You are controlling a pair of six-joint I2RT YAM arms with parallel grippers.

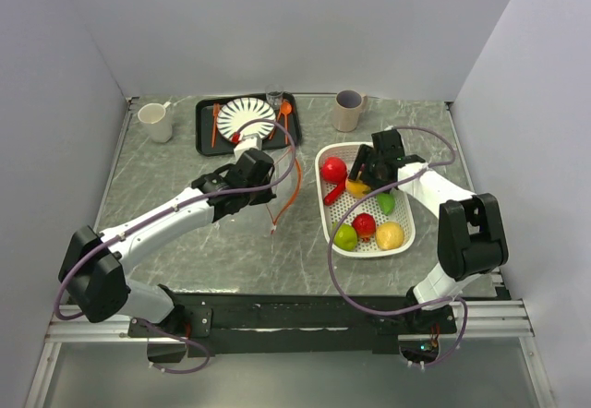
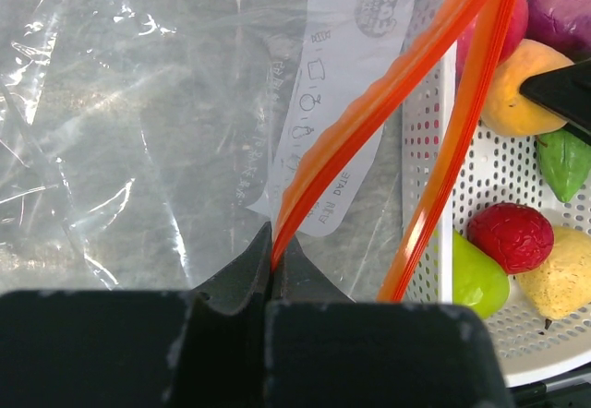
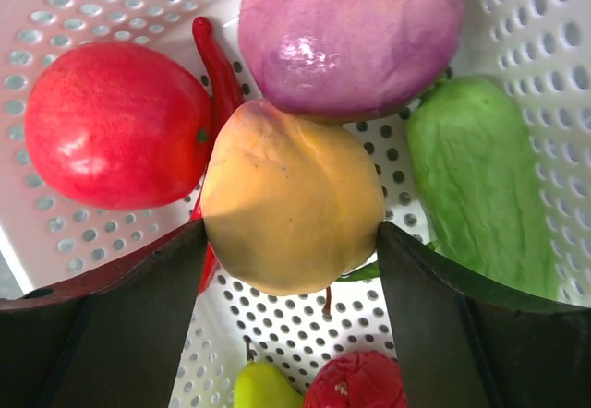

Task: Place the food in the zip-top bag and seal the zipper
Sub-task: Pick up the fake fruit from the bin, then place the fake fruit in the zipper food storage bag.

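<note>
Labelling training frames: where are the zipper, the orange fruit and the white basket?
zipper [image 2: 374, 113], left wrist view, mid-length of the strip.
orange fruit [image 3: 291, 210], right wrist view, centre of its skin.
white basket [image 3: 65, 2], right wrist view, bare perforated wall.

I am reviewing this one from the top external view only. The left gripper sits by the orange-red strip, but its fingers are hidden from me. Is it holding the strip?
Observer: Yes. In the left wrist view, the left gripper is shut on one track of the zipper.
Operator: Is the bag sealed?
Observer: No. The zipper's two tracks spread apart near the fingers, so the zip-top bag is open there.
Operator: And the right gripper?
Observer: In the right wrist view, the right gripper has a finger against each side of the orange fruit, which lies among the others in the basket.
</note>
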